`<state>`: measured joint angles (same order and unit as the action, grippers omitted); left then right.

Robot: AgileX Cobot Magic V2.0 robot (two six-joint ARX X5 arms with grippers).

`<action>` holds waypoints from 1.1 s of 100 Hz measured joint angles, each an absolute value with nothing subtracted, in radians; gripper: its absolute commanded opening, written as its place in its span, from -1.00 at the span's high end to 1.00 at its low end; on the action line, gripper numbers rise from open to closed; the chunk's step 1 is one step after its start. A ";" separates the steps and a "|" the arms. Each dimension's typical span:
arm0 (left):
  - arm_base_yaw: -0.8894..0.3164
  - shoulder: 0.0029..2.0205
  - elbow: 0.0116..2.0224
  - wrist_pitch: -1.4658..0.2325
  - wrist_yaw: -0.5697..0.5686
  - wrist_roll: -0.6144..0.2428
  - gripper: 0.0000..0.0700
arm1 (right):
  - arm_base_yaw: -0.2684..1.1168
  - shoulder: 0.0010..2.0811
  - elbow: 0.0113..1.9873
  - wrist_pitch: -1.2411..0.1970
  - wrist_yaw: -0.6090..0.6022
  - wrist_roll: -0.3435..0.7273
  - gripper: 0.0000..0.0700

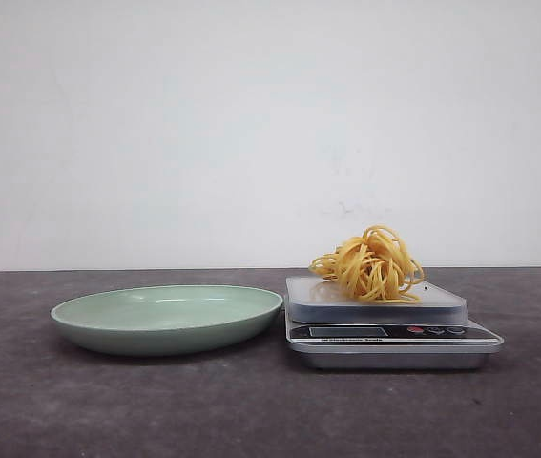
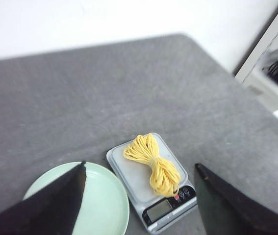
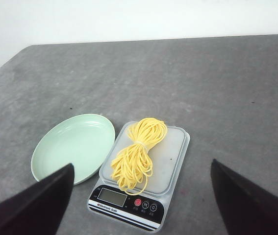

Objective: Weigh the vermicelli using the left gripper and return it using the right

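Only the finger wedges show in the wrist views, cut off at the edges; left gripper [image 2: 139,205] and right gripper [image 3: 141,200] are both spread wide, empty. One vermicelli [image 1: 369,264] bundle lies on one scale [image 1: 389,334], beside one plate [image 1: 167,318].

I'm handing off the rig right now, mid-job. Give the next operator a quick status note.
Left gripper: open, empty, raised above the table.
Right gripper: open, empty, also raised.
Vermicelli: lying on the scale platform, no gripper touching it.
Green plate: empty, just left of the scale.
Done: noodles are placed on the scale.
Left: right gripper picks them up and puts them in the plate.
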<state>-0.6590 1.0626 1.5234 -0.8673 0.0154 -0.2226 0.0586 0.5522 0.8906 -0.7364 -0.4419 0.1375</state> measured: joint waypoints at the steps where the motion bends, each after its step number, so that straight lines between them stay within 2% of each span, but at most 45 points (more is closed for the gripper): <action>1: -0.659 1.049 1.523 -0.877 0.012 -0.222 -0.07 | 0.060 0.553 0.891 -0.736 -0.442 0.138 -0.60; 25: -0.659 0.788 1.525 -1.175 -0.092 -0.224 0.00 | 0.140 0.649 0.894 -0.710 -0.443 0.138 -0.57; 52: -0.659 0.567 1.523 -1.336 -0.218 -0.284 0.00 | 0.296 0.852 0.895 -0.523 -0.414 0.212 -0.57; 86: -0.659 0.395 1.306 -1.390 -0.237 -0.363 0.00 | 0.455 1.226 1.013 -0.507 -0.262 0.244 -0.57; 110: -0.659 0.288 1.124 -1.403 -0.236 -0.420 0.00 | 0.461 1.383 1.119 -0.504 -0.255 0.260 -0.56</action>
<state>-0.6594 0.2878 1.1240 -1.4033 -0.2359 -0.4202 0.4614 1.3827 1.1194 -0.5041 -0.2546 0.2604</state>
